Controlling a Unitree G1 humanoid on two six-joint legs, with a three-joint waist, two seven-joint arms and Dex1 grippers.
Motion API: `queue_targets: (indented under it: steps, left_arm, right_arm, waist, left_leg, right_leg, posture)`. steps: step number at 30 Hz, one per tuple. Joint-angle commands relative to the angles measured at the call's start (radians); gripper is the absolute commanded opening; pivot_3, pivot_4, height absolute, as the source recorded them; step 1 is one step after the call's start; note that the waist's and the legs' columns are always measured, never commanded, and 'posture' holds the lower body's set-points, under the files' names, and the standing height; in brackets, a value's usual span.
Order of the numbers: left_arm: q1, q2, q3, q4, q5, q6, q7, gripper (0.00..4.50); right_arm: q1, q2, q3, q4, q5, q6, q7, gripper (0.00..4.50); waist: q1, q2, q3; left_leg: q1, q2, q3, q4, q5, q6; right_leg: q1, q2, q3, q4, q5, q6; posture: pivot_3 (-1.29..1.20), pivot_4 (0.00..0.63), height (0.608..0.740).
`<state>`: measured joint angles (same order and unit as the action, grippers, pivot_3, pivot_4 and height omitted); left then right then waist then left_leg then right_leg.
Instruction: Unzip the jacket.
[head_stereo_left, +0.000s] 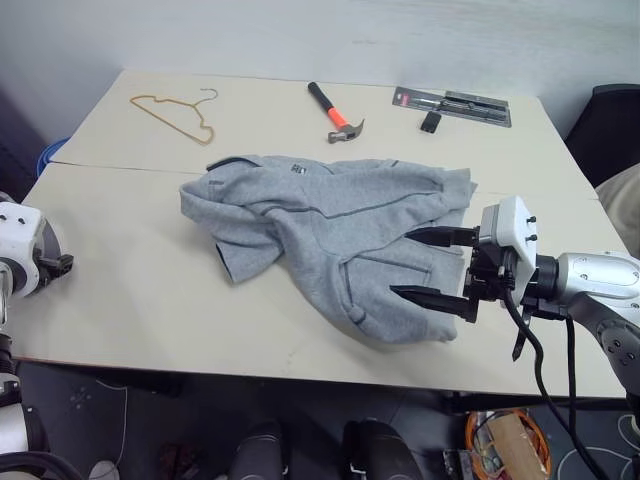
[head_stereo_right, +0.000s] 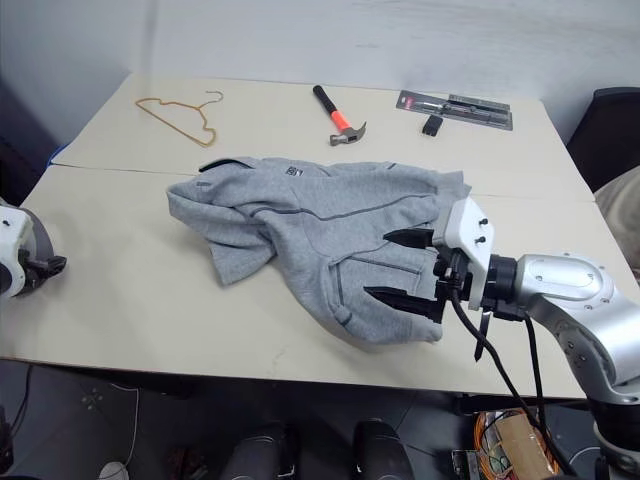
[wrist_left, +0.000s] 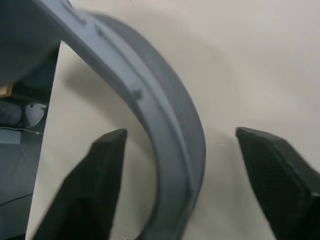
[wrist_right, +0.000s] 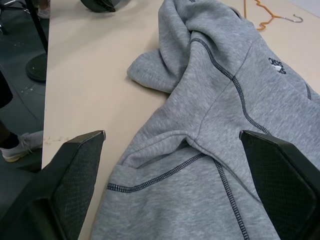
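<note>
Two claws are in play. My right gripper (head_stereo_left: 436, 266) hangs wide open, empty, over the near edge of the grey jacket (head_stereo_left: 330, 230), which lies crumpled mid-table (head_stereo_left: 120, 290), probably lining up a grab. My left gripper (wrist_left: 180, 150), fingers spread and holding nothing, sits well apart at the table's left edge. A hanger (head_stereo_left: 178, 112) and hammer (head_stereo_left: 335, 113) lie beyond the jacket.

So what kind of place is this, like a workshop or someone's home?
Probably a workshop or lab rather than a home. A plain pale table holds a hammer, a packaged tool set and a wire hanger behind a crumpled grey jacket, and cables lie on the floor below.
</note>
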<state>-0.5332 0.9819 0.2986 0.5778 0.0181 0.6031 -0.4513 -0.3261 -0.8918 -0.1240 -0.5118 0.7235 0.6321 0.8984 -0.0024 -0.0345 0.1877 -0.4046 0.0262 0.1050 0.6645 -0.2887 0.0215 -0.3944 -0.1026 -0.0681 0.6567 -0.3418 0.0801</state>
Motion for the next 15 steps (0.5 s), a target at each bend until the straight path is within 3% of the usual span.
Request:
queue_targets:
  steps: [1,10,15]
  left_arm:
    - [0.008,0.043,0.041,-0.097,-0.036,0.047,-0.029,4.49]
    - [0.08,0.167,0.088,-0.598,-0.371,0.344,-0.433,4.49]
    - [0.217,0.224,0.068,-0.885,-0.533,0.275,-0.688,4.49]
  right_arm:
    - [0.042,-0.024,-0.048,-0.026,-0.004,-0.004,0.011,4.5]
    - [0.294,-0.069,-0.053,-0.104,-0.139,-0.081,0.029,4.5]
    - [0.411,-0.063,0.019,-0.106,-0.298,-0.187,0.024,4.5]
  waist:
    - [0.0,0.0,0.0]
    - [-0.001,0.0,0.0]
    - [-0.007,0.002,0.001]
  left_leg:
    - [0.0,0.0,0.0,0.0,0.0,0.0]
    - [0.001,0.0,0.0,0.0,0.0,0.0]
    - [0.002,0.0,0.001,-0.001,0.0,-0.002]
  right_leg:
    - [0.0,0.0,0.0,0.0,0.0,0.0]
    - [0.001,0.0,0.001,-0.003,0.0,0.0]
    - [0.001,0.0,0.002,-0.003,-0.001,-0.001]
  posture:
    - [0.0,0.15,0.74]
    - [0.0,0.15,0.74]
    - [0.0,0.15,0.74]
